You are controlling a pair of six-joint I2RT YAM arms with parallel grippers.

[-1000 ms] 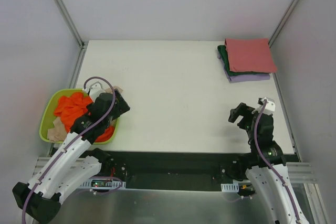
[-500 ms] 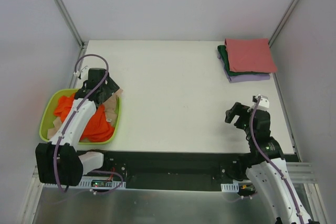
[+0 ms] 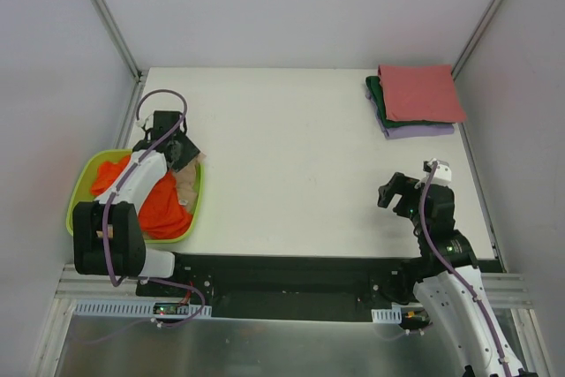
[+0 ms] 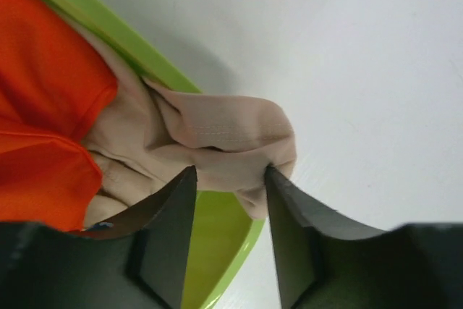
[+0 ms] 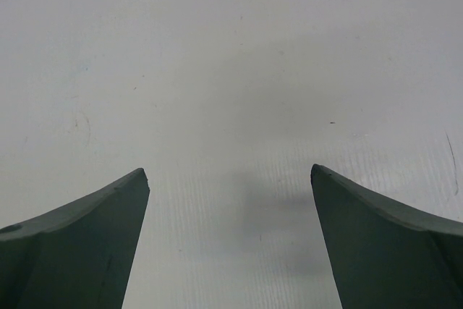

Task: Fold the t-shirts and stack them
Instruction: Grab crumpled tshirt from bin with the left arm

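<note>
A beige t-shirt (image 4: pixel 224 132) hangs over the far corner of the lime-green basin (image 4: pixel 217 244), beside a bright orange t-shirt (image 4: pixel 43 70). My left gripper (image 4: pixel 230 171) has its fingertips pressed against either side of a bunched beige fold at that corner. From above, the left gripper (image 3: pixel 181 149) sits at the basin's far right corner over the beige t-shirt (image 3: pixel 187 184) and the orange t-shirt (image 3: pixel 159 205). My right gripper (image 3: pixel 393 192) hovers open above bare table, nothing between its fingers (image 5: pixel 116 208).
Folded t-shirts are stacked at the back right: pinkish-red (image 3: pixel 419 92) on top, dark green (image 3: pixel 375 94) below, lavender (image 3: pixel 415 130) at the bottom. The basin (image 3: pixel 75 205) sits at the table's left edge. Grey walls enclose the table.
The left arm swung from over the basin's right side to its far right corner, and its jaws closed in onto the beige fold. The right arm shifted only slightly.
</note>
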